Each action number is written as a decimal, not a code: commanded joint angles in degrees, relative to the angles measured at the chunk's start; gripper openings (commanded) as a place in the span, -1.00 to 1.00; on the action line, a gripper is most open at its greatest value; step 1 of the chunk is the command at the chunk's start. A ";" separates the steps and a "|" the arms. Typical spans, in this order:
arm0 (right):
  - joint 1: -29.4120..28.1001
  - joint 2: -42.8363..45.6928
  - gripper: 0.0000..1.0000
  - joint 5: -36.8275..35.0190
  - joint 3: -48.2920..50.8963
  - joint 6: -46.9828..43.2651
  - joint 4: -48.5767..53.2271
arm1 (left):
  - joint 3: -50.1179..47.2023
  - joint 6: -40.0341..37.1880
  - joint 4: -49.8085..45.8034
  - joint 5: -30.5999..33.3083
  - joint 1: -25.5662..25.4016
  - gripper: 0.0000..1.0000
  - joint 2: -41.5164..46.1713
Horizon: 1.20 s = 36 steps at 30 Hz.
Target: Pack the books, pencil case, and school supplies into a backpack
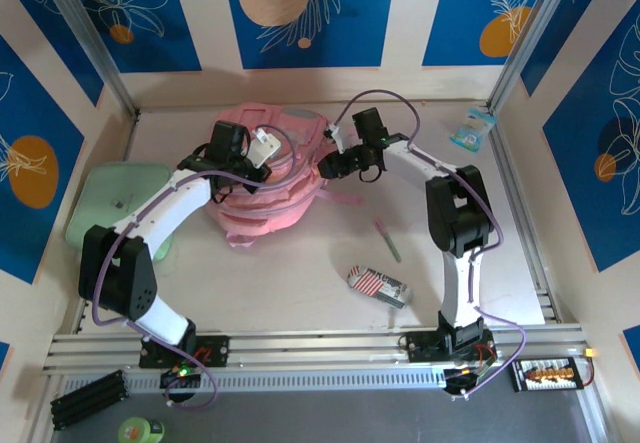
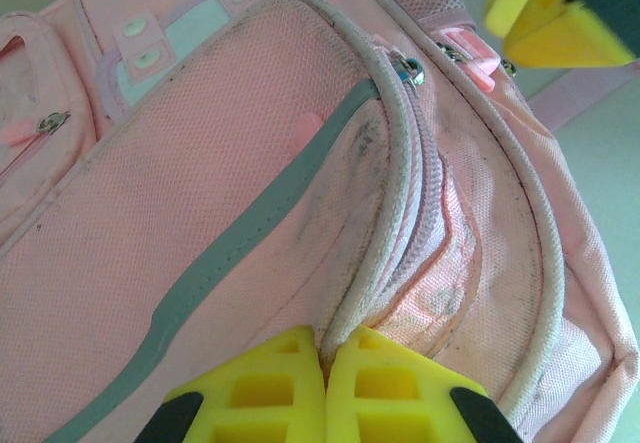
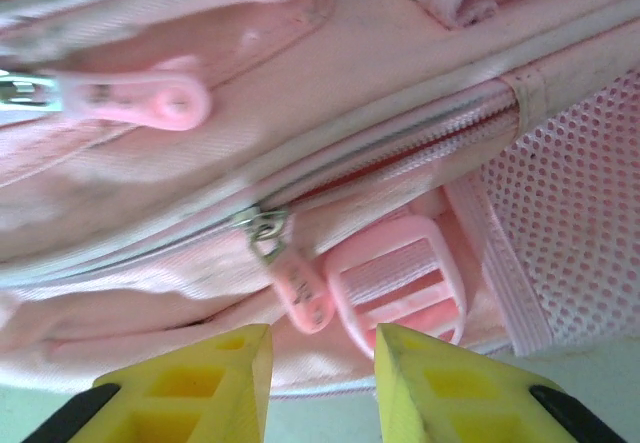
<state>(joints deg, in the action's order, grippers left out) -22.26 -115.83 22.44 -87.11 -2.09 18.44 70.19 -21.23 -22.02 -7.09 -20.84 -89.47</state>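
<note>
The pink backpack (image 1: 268,213) lies slumped at the middle of the far half of the table (image 1: 300,293), pockets up. Its zips hide the inside from me, so I cannot tell what it holds. The striped pencil case (image 1: 378,285) lies on the table well in front of it, and the green pen (image 1: 388,241) lies between the two, apart from both. A mint-green case (image 1: 112,203) lies flat at the left edge.

Both arms reach forward and bend inward over the bag, one from each side. The left gripper (image 2: 325,351) has its yellow fingers pressed together, and they pinch the piped edge of a front pocket. The right gripper (image 3: 322,348) is tilted against the bag's side with its fingers spread. A pink zip pull (image 3: 303,298) hangs just above the gap between them, beside a pink buckle (image 3: 395,291). I cannot see either finger touching it.
</note>
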 commanded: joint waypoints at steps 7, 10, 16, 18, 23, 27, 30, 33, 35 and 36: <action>-2.45 0.17 -0.24 -0.08 -1.12 -1.68 -1.35 | 1.29 2.18 3.33 -2.04 1.23 -1.00 2.55; -2.60 -1.72 -0.27 0.40 -3.39 -2.09 -0.23 | 1.14 2.40 3.40 -2.30 1.24 -1.00 2.64; -3.09 -4.61 -0.40 -0.09 -6.95 -3.96 1.29 | 1.00 2.43 3.45 -2.40 1.24 -1.00 2.73; -3.27 -5.38 -0.43 -1.43 -7.87 -4.43 1.51 | 1.08 2.49 3.52 -2.32 1.25 -1.00 2.72; -3.73 -6.37 -0.40 -6.61 -8.94 -5.12 1.34 | 1.18 2.42 3.75 -2.27 1.24 -1.00 2.90; -3.97 -6.80 -0.56 -7.67 -8.92 -5.54 1.84 | 1.25 2.49 3.83 -2.07 1.38 -1.00 2.83; -4.56 -5.64 -0.85 -8.66 -7.84 -5.89 2.26 | 1.43 3.60 4.44 -2.08 1.34 -1.00 2.23; -5.39 -1.95 -0.95 -9.26 -4.91 -5.79 3.00 | 2.19 7.31 5.37 -2.96 1.40 -1.00 0.52; -5.83 1.32 -0.97 -7.74 -2.05 -4.52 2.84 | 2.66 10.19 6.54 -4.34 1.32 -1.00 -1.24; -6.07 3.16 -0.97 -6.78 -0.18 -3.68 2.55 | 2.91 12.14 7.57 -4.63 1.28 -1.00 -2.25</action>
<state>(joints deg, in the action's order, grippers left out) -27.27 -118.52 14.09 -90.74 -6.96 19.11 70.24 -16.14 -21.30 -8.67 -20.49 -90.13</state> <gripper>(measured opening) 0.056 0.065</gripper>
